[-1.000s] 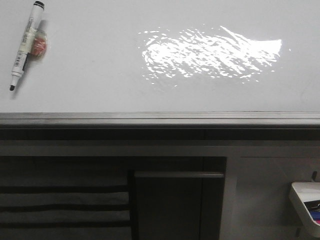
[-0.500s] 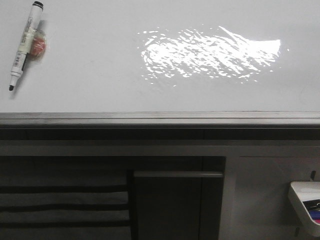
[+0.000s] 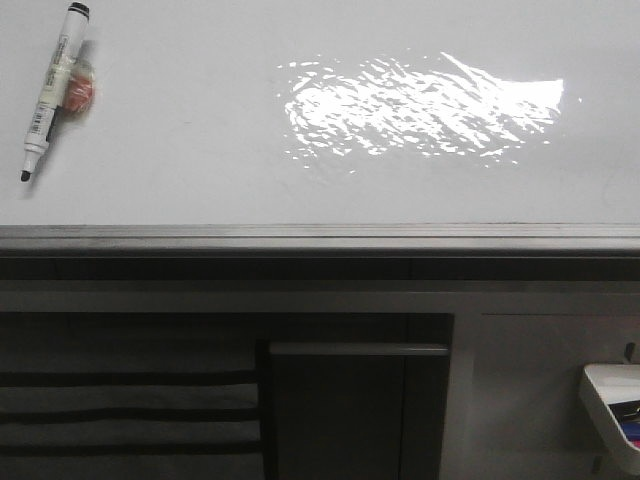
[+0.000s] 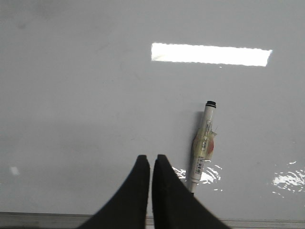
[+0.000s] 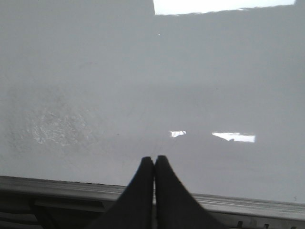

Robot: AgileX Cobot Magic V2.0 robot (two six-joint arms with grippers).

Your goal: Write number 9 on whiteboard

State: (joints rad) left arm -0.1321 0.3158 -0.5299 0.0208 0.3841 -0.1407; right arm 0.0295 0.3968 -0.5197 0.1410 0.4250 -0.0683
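Dim, greyish, slightly soft pictures show a rippled glare patch (image 3: 420,105) burning white on the glossy whiteboard (image 3: 200,110), while the cabinet panels (image 3: 340,400) below sit in shadow.

Lying at far left of the front view: a marker (image 3: 51,90), white barrel, black cap end up, dark tip down, slightly tilted. Stuck to its barrel on the right side: a small reddish tag (image 3: 79,90). Below the board edge: dark cabinet panels (image 3: 345,410) with a grey handle strip (image 3: 358,350) across the top of the middle one. At lower left: horizontal dark slats (image 3: 125,412). At lower right corner: a white tray (image 3: 603,395), partly cut off, holding small dark and coloured items too small to identify.
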